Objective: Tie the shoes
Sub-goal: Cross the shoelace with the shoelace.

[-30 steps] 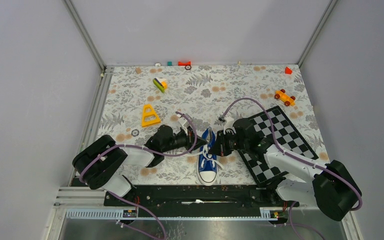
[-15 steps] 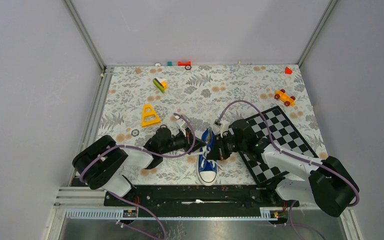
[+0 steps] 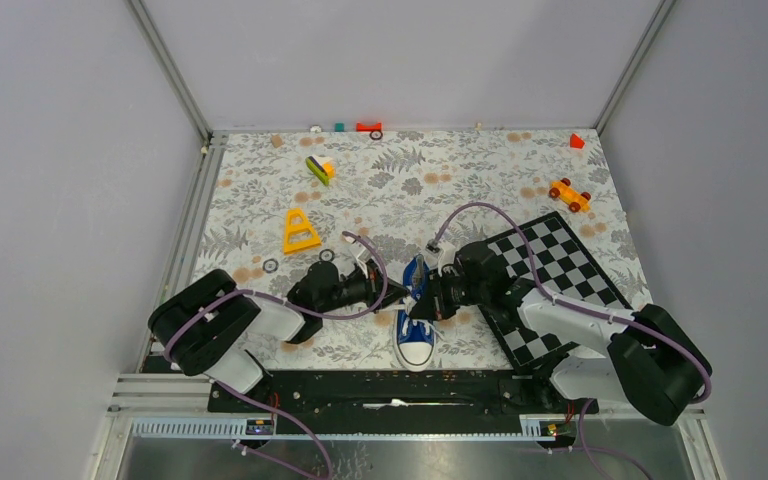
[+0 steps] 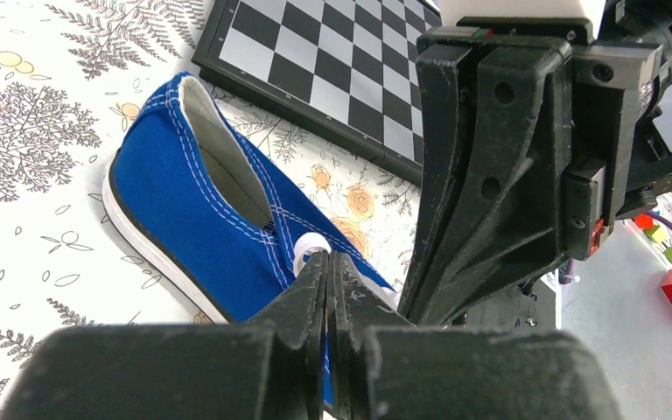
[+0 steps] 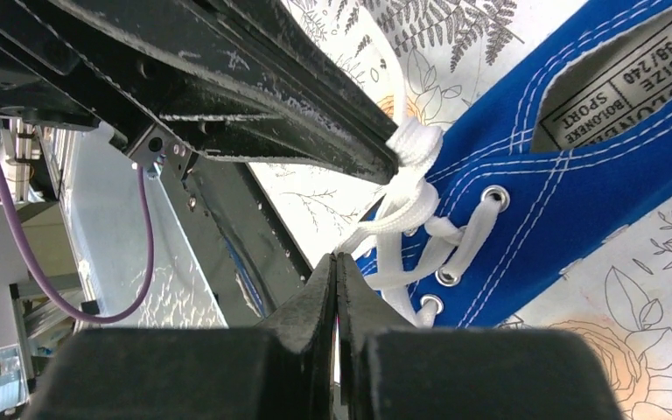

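Note:
The blue sneaker (image 3: pixel 416 338) with white toe cap lies toe toward the arms, between both grippers. It also shows in the left wrist view (image 4: pixel 184 192) and the right wrist view (image 5: pixel 577 175). Its white laces (image 5: pixel 411 201) are bunched over the eyelets. My left gripper (image 3: pixel 400 291) is at the shoe's left side, shut on a white lace loop at its tips (image 4: pixel 326 255). My right gripper (image 3: pixel 427 300) is over the shoe's right side, shut (image 5: pixel 336 259) on a lace strand. The two grippers almost touch above the laces.
A black-and-white chessboard (image 3: pixel 555 270) lies right of the shoe under the right arm. A yellow triangle (image 3: pixel 300 232), a black ring (image 3: pixel 270 265), a green-yellow toy (image 3: pixel 320 168), an orange toy car (image 3: pixel 569 194) and a red block (image 3: pixel 576 141) lie farther back.
My right gripper has barely moved over the shoe's laces. My left arm has barely moved. Both stay shut on laces. The shoe has not moved.

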{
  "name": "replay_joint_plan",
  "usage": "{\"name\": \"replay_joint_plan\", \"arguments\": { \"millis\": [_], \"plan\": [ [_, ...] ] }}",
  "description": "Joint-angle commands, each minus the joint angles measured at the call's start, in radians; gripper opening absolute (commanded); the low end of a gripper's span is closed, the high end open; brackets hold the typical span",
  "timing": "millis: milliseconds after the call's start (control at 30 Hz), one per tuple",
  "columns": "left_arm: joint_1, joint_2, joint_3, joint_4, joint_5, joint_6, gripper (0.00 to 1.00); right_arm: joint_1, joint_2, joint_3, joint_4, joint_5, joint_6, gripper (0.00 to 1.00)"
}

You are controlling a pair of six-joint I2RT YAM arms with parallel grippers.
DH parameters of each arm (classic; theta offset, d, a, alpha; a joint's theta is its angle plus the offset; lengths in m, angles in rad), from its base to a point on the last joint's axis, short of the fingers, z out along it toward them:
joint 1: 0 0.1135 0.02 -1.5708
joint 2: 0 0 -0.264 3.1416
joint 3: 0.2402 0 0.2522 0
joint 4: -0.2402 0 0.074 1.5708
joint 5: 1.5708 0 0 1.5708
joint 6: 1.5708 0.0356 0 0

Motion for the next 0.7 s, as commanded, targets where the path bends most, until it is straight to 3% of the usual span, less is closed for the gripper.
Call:
{"name": "replay_joint_plan", "arguments": {
  "millis": [0,400,667],
  "plan": [
    [0.005,0.019,-0.013,0.106,-0.013,-0.017,0.0,0.021,0.017,-0.005,0.102,0.044,0.049,0.0],
    [0.008,0.032,-0.033,0.134,-0.031,-0.018,0.0,0.072,0.106,0.038,0.084,0.102,0.038,0.01],
    [0.011,0.05,-0.041,0.158,-0.033,-0.022,0.0,0.078,0.044,0.053,0.018,0.158,0.023,0.25]
  ]
}}
